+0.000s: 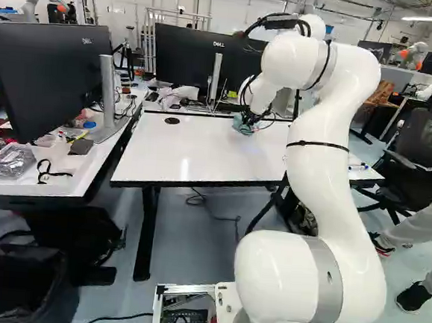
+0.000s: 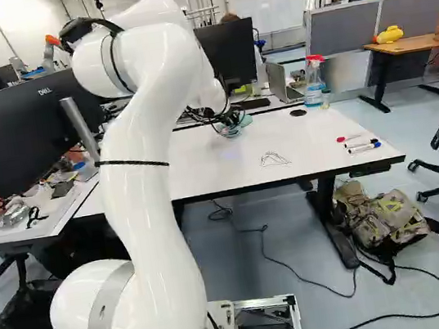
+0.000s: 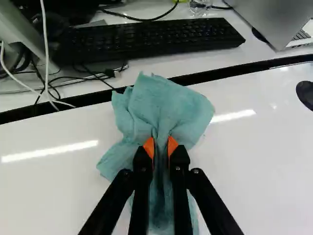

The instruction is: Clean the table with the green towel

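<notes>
Blue-green towel (image 3: 168, 105), white table (image 3: 264, 147), black keyboard (image 3: 146, 39).

"DELL" is readable on 2 monitors in the left base view: the left monitor (image 1: 39, 73) (the right base view shows its lettering too) and the rear monitor (image 1: 178, 57), beyond the white tabletop (image 1: 148, 164).

My white counter (image 1: 157, 153) carries the green towel (image 3: 171, 105), a spray bottle (image 2: 314, 86) beside a small jar (image 2: 326, 100), some markers (image 2: 361, 148) near one edge, and a drawn outline (image 2: 273, 158) between towel and markers.
</notes>
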Available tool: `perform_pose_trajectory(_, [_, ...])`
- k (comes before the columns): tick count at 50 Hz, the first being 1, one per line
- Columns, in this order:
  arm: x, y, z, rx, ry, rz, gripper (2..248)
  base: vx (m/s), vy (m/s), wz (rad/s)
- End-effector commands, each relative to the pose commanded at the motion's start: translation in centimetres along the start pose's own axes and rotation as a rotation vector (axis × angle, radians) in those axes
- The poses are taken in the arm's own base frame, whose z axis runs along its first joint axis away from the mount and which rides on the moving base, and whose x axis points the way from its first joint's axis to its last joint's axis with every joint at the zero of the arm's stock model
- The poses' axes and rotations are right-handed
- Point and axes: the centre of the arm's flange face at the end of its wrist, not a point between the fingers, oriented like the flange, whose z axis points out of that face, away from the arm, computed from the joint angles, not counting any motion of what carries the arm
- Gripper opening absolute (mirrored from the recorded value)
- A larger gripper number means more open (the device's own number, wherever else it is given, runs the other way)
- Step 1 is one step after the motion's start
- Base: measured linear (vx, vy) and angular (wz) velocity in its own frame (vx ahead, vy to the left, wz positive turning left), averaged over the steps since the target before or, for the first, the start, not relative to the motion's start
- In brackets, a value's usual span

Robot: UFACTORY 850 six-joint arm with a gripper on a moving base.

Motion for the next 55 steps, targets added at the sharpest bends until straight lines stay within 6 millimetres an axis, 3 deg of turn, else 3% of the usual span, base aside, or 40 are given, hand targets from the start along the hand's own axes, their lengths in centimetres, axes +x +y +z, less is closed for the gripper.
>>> perform_pose_trajectory(26, [1.2, 4.3, 1.6, -0.040, 0.023, 0.040, 51, 0.000, 0.000, 0.000])
perform_pose_trajectory(42, [0.5, 7.0, 0.8, -0.066, 0.014, 0.068, 51, 0.000, 0.000, 0.000])
perform_pose_trajectory(55, [-0.7, 6.7, -0.8, -0.065, -0.008, 0.067, 51, 0.000, 0.000, 0.000])
